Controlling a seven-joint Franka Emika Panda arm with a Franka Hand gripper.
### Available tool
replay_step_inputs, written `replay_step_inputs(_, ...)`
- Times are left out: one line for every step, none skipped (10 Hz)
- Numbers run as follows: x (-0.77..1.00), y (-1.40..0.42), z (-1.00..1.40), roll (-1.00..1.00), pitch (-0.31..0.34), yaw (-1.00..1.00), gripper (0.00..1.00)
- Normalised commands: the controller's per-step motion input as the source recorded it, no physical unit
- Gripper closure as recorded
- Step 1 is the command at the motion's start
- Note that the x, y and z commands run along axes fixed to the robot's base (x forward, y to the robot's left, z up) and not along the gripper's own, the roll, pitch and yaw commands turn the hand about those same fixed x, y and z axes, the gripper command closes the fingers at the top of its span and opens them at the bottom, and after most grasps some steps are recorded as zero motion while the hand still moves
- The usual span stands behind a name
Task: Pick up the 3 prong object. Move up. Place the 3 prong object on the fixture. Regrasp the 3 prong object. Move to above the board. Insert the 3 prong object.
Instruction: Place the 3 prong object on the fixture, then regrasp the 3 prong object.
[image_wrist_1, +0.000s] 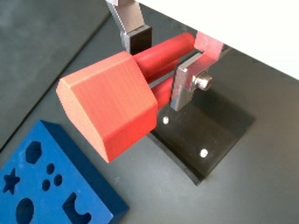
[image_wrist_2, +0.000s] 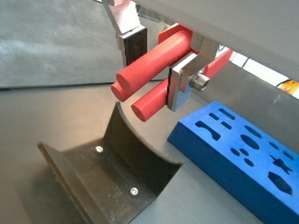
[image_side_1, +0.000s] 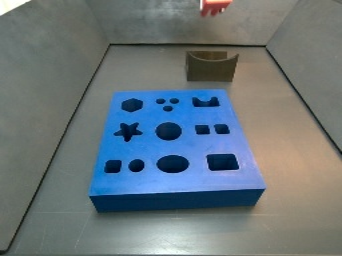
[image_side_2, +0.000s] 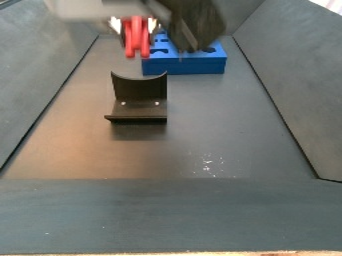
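Note:
My gripper (image_wrist_1: 163, 61) is shut on the 3 prong object (image_wrist_1: 111, 101), a red-orange block whose round prongs (image_wrist_2: 149, 68) run between the silver fingers (image_wrist_2: 184, 83). It hangs in the air, clear of everything below. Under it stands the fixture (image_wrist_1: 211, 133), a dark notched holder (image_wrist_2: 111, 166), with nothing in it. The blue board (image_wrist_2: 239, 149) with its shaped cut-outs lies flat beside the fixture. In a side view the red piece (image_side_1: 215, 6) shows only at the upper edge, above the fixture (image_side_1: 210, 65). In the other the piece (image_side_2: 135, 38) hangs under the blurred gripper (image_side_2: 160, 20).
The board (image_side_1: 174, 140) fills the middle of the dark floor, with the fixture (image_side_2: 136, 100) a short gap away from it. Grey sloping walls (image_side_1: 60, 100) close the floor in on both sides.

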Motion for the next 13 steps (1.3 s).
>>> replay_step_inputs(0.15,0.09,-1.0,-1.0,0.018,-0.13,1.0)
replay_step_inputs(0.17,0.1,-1.0,-1.0,0.04,-0.13,1.0)
replay_step_inputs(0.18,0.11,-1.0,-0.9,0.042,-0.12,1.0)
replay_step_inputs(0.19,0.12,-1.0,-0.69,0.04,-0.11,1.0)
replay_step_inputs(0.19,0.12,-1.0,-0.57,0.039,-0.11,1.0)
replay_step_inputs(0.2,0.13,-0.96,-0.36,0.047,-0.1,1.0)
replay_step_inputs(0.16,0.09,-0.7,-0.22,0.047,-0.09,1.0)
replay_step_inputs(0.12,0.08,-0.51,-0.19,0.04,-0.09,1.0)
replay_step_inputs(0.11,0.07,-0.38,-0.18,0.032,-0.1,1.0)
replay_step_inputs(0.0,0.0,0.0,0.0,0.0,0.0,0.0)
replay_step_inputs(0.0,0.0,1.0,0.02,0.017,-0.04,0.0)
replay_step_inputs(0.0,0.0,1.0,0.03,0.02,-0.04,0.0)
replay_step_inputs(-0.02,0.0,1.0,0.03,0.03,-0.02,0.0)
